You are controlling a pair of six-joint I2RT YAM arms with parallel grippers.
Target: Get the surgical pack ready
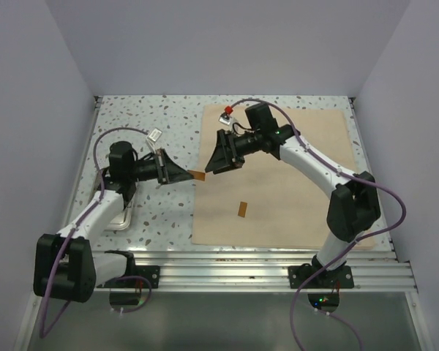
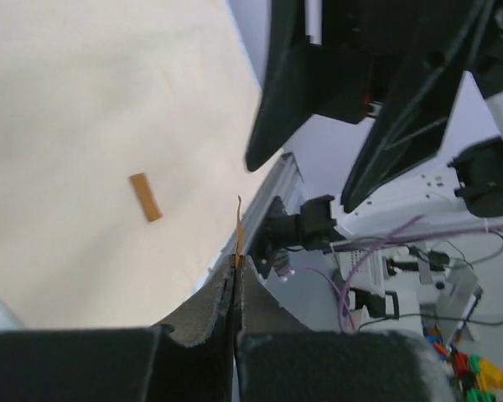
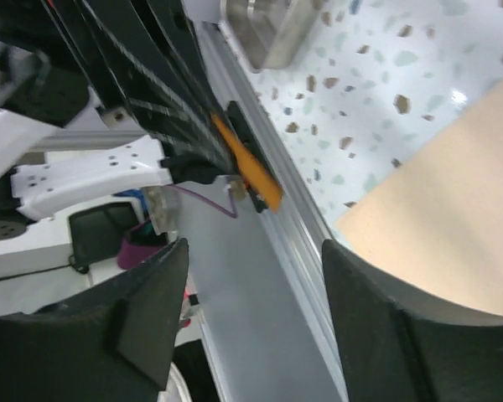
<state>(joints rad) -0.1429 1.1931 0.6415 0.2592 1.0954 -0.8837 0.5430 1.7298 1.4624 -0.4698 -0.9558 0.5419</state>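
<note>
My left claw (image 1: 189,175) is clamped on one brown strip (image 1: 199,175), just at nine o'clock of my right claw (image 1: 211,165), whose fingers stand apart. The second strip (image 1: 243,209) lies on the tan cloth (image 1: 300,190), at six o'clock.

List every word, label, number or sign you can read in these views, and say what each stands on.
No legible text in any view.
White tag, top view: too small to read.
Red and white piece, top view: too small to tell whether it bears print.
Tan cloth and the brown strip lying on it: no print shows.
</note>
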